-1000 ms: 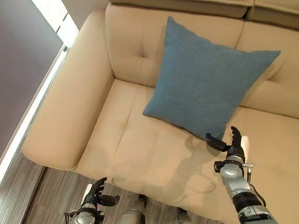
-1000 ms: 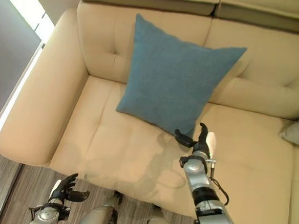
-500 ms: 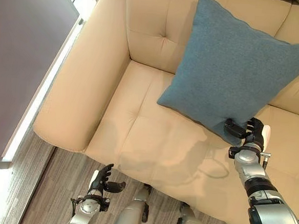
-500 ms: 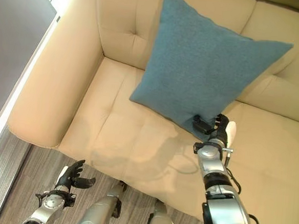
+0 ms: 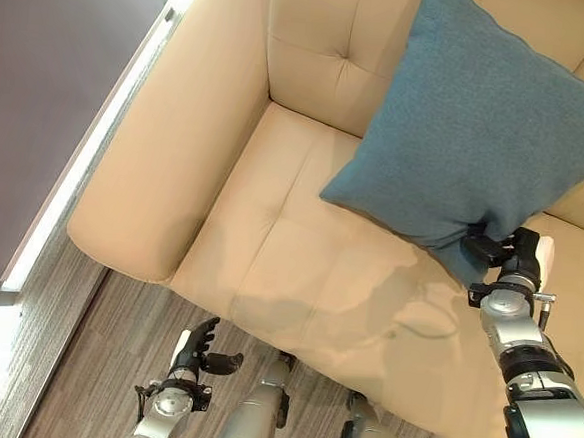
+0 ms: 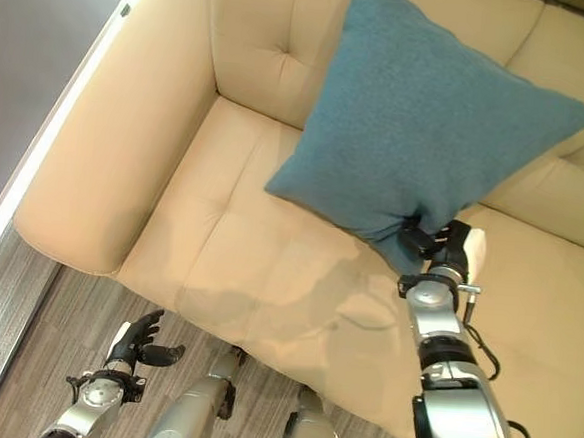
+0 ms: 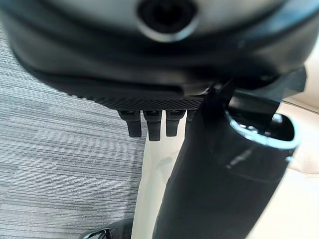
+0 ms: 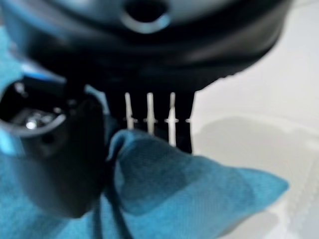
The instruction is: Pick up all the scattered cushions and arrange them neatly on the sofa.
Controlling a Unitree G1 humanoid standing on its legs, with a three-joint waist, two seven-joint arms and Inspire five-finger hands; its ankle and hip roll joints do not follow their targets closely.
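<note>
At the bottom left of the left eye view our left hand (image 5: 195, 348) hangs over the wood-grain floor (image 5: 91, 365), fingers loosely spread and holding nothing. It sits low in front of the sofa (image 5: 164, 180), just off the front edge of the seat.

Further in, at the right edge of the frame, our right hand (image 5: 505, 252) has thumb and fingers closed on the lowest corner of the blue cushion (image 5: 478, 142). In the right wrist view the cloth bunches between the thumb and the fingers (image 8: 149, 117), so we judge it to be a pinch on fabric rather than a hold on the cushion's bulk.

That is where we see the main risk. With only a corner gathered, the cover could slide out of the pinch if we lift or pull quickly, and the cushion would drop onto the seat or roll toward the floor. A pull from this one corner may also swing the cushion round and leave it skewed.

Beyond the hand, the cushion stands tilted on that corner in the upper right of the frame, leaning on the tufted backrest (image 5: 334, 42). Its balance looks steady, so we expect it to stay put if we let go without pressing it back.
</note>
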